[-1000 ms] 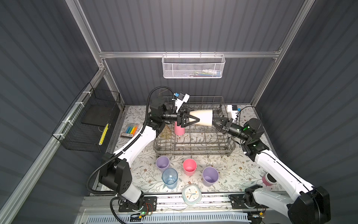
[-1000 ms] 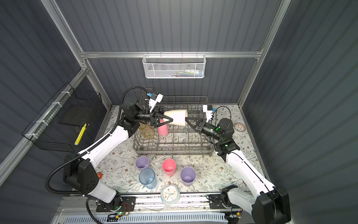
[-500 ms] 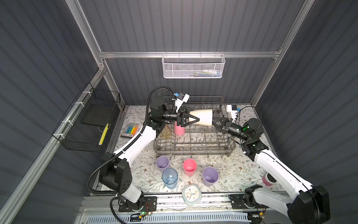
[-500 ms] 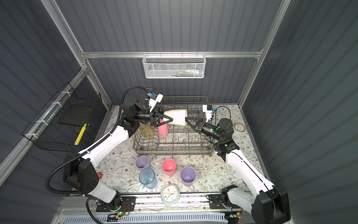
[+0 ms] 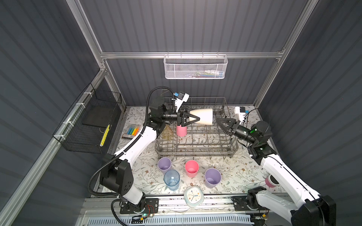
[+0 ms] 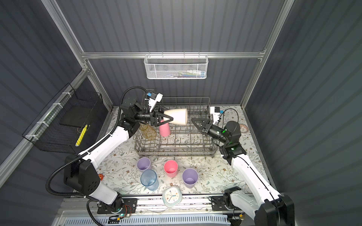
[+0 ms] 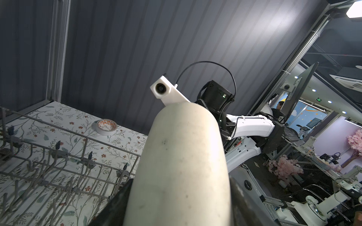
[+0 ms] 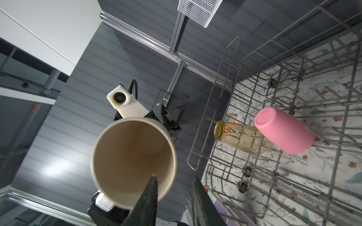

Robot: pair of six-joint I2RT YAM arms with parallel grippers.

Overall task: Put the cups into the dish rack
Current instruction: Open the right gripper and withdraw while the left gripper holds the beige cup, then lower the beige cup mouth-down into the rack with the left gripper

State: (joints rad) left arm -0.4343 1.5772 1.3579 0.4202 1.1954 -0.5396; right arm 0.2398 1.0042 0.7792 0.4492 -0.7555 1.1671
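My left gripper (image 5: 193, 117) (image 7: 178, 199) is shut on the narrow base of a beige cup (image 5: 203, 116) (image 6: 177, 116) (image 8: 133, 156), held on its side above the dish rack (image 5: 195, 150) (image 6: 176, 152). The right gripper (image 5: 220, 122) (image 8: 175, 179) is open and empty, just off the cup's mouth. A pink cup (image 5: 181, 130) (image 8: 284, 131) and a yellowish glass (image 5: 167, 133) (image 8: 239, 137) stand upside down in the rack's left end. On the table in front stand two lilac cups (image 5: 164, 164) (image 5: 212, 177), a pink cup (image 5: 192, 167) and a blue cup (image 5: 172, 179).
A clock (image 5: 193, 195) lies at the front edge and a marker pack (image 5: 132, 131) left of the rack. A tape roll (image 7: 105, 126) sits right of the rack. A black wire basket (image 5: 88, 125) and a white mesh basket (image 5: 195, 67) hang on the walls.
The right gripper has opened, let go of the beige cup's rim and drawn back to the right. The left gripper still holds the cup in place.
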